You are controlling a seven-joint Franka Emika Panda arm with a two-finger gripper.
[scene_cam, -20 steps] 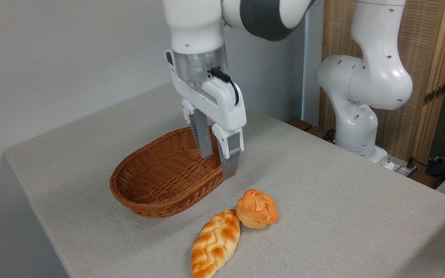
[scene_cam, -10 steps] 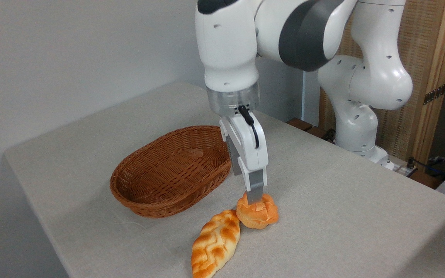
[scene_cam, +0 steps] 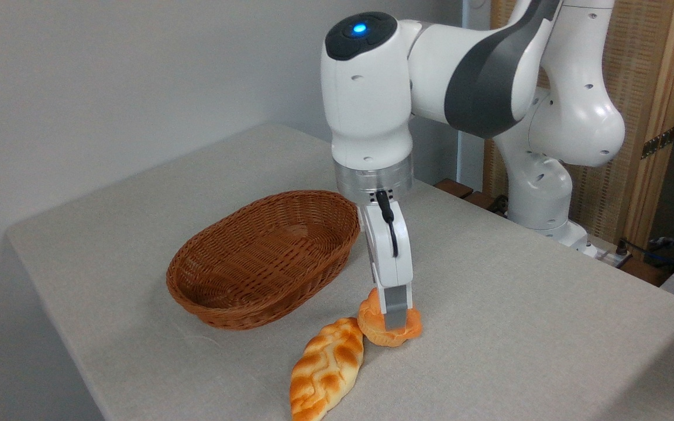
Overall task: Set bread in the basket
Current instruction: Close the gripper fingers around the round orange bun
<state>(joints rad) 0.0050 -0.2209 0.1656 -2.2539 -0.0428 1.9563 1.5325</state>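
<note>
**Reaching down onto the bun**

Pointing straight down at lower centre of the frame, the gripper [scene_cam: 394,318] sits on the bun [scene_cam: 375,327]. One grey finger [scene_cam: 396,307] shows in front of the bun, its tip low on the near side; the other finger is hidden behind it, so whether the jaws are pressing the bun or standing clear of it cannot be told. The bun's orange crust shows to the left and right of that finger and below it.

The bun rests on the table [scene_cam: 518,327], not in the basket [scene_cam: 237,292]. It lies just right of the basket's near end, with a strip of cloth between them. The basket sits left of centre, oval and brown, its long axis running from lower left towards upper right, and nothing lies inside it.

A braided loaf [scene_cam: 326,368] lies at bottom centre, slanted, its upper tip touching or nearly touching the bun's left side; its lower end runs off the bottom edge of the frame.

The arm [scene_cam: 471,76] comes in from the upper right, white with a grey band, and bends down over the bun; a blue light glows on top of its wrist joint. A black cable runs down the gripper's white body. The arm's base stands at the right, beyond the table's far edge, before a wooden screen [scene_cam: 647,88].
</note>
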